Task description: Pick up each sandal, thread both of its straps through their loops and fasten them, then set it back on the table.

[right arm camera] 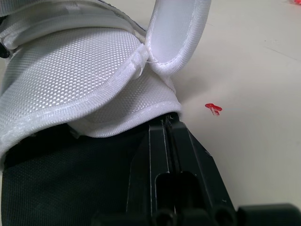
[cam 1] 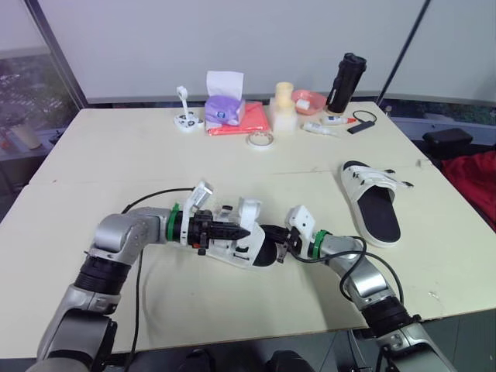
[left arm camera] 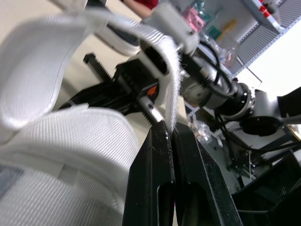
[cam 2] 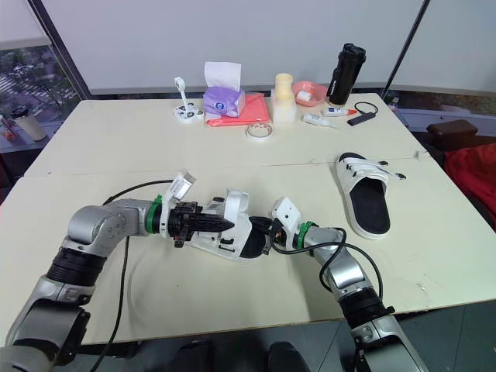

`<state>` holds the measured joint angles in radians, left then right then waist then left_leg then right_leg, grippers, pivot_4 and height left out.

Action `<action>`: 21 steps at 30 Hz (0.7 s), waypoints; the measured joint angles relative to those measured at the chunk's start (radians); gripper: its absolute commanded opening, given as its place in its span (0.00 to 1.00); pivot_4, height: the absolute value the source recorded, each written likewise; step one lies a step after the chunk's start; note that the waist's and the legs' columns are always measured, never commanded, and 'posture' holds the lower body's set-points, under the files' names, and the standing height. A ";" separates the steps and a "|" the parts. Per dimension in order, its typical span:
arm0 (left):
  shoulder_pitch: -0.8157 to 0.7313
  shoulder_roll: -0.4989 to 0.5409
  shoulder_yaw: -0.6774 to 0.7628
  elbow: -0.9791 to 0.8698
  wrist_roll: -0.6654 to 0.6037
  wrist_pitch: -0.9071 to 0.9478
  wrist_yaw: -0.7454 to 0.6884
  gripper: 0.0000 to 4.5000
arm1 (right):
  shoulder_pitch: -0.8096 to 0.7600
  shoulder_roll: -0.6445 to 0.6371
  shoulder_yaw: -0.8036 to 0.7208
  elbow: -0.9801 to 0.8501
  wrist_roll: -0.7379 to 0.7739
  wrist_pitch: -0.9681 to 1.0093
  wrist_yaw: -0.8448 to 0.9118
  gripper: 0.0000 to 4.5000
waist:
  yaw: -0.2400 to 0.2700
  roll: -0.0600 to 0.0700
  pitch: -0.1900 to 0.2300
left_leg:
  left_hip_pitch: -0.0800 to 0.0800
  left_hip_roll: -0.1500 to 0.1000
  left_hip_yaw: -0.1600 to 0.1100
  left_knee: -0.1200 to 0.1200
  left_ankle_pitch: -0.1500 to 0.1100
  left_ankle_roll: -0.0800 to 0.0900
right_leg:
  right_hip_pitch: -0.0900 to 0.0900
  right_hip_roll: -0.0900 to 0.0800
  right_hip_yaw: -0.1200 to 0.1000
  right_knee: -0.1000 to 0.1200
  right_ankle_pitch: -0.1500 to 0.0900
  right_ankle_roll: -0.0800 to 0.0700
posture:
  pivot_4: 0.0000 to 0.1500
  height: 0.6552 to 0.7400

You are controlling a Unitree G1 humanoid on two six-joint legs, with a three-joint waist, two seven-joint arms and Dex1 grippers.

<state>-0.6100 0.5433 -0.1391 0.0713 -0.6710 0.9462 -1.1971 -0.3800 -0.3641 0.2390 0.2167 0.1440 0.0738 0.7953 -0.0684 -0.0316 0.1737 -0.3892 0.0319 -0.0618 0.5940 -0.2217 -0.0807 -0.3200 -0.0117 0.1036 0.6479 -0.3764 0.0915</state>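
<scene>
**White strap pinched thin, with little margin for a slip**

White mesh makes up most of the near sandal [cam 1: 240,240], which sits low over the table [cam 1: 116,155] between the two arms. The left pincer [left arm camera: 168,129] is clamped on the edge of one strap [left arm camera: 171,70], a flat woven band with a fuzzy fastening face. It rises from the fingertips and arches over into a broad white flap. At the sandal's other end, the right pincer [right arm camera: 165,123] has its fingers pressed together. The tips are tucked where the quilted upper [right arm camera: 80,66] meets the smooth black footbed [right arm camera: 56,174]. I cannot tell whether they pinch any material there.

The strap is soft and held by very little, so I'd say a sideways pull could draw it out of the fingers. The fuzzy face could also catch on the upper too early and fasten crooked. If the right pincer is only resting against the sandal, a tug from the left may drag the whole sandal along instead of feeding the strap through.

The second sandal [cam 1: 372,201] lies flat on its sole, well off to the near sandal's right and farther back. It has the same white upper and dark footbed, and its straps look loose.
</scene>
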 measured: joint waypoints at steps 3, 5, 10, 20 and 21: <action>0.002 0.000 -0.004 0.001 0.006 0.000 -0.001 0.01 | 0.001 0.000 0.000 -0.001 0.000 0.000 -0.003 0.00 | 0.000 0.000 0.000 | 0.000 0.000 0.000 0.000 0.000 0.000 | 0.000 0.000 0.000 0.000 0.000 0.000 | 1.00 1.00; 0.006 0.000 -0.004 0.001 0.006 0.000 -0.002 0.01 | 0.002 0.000 0.000 -0.002 0.000 0.000 -0.003 0.00 | 0.000 0.000 0.000 | 0.000 0.000 0.000 0.000 0.000 0.000 | 0.000 0.000 0.000 0.000 0.000 0.000 | 1.00 1.00; 0.013 -0.004 0.006 -0.004 -0.021 0.043 -0.003 0.01 | 0.002 0.000 0.000 -0.002 0.000 0.000 -0.004 0.00 | 0.000 0.000 0.000 | 0.000 0.000 0.000 0.000 0.000 0.000 | 0.000 0.000 0.000 0.000 0.000 0.000 | 1.00 1.00; 0.025 0.005 0.000 -0.034 -0.023 0.048 0.002 0.01 | 0.002 0.002 0.000 -0.002 0.000 0.000 -0.005 0.00 | 0.000 0.000 0.000 | 0.000 0.000 0.000 0.000 0.000 0.000 | 0.000 0.000 0.000 0.000 0.000 0.000 | 1.00 1.00; 0.027 0.005 -0.005 -0.034 -0.012 0.041 0.002 0.01 | 0.003 0.002 0.000 -0.002 0.000 0.000 -0.005 0.00 | 0.000 0.000 0.000 | 0.000 0.000 0.000 0.000 0.000 0.000 | 0.000 0.000 0.000 0.000 0.000 0.000 | 1.00 1.00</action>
<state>-0.5825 0.5483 -0.1446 0.0372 -0.6830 0.9871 -1.1949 -0.3775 -0.3618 0.2392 0.2143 0.1440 0.0739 0.7901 -0.0686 -0.0316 0.1737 -0.3892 0.0319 -0.0618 0.5940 -0.2217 -0.0808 -0.3199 -0.0117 0.1036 0.6479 -0.3765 0.0915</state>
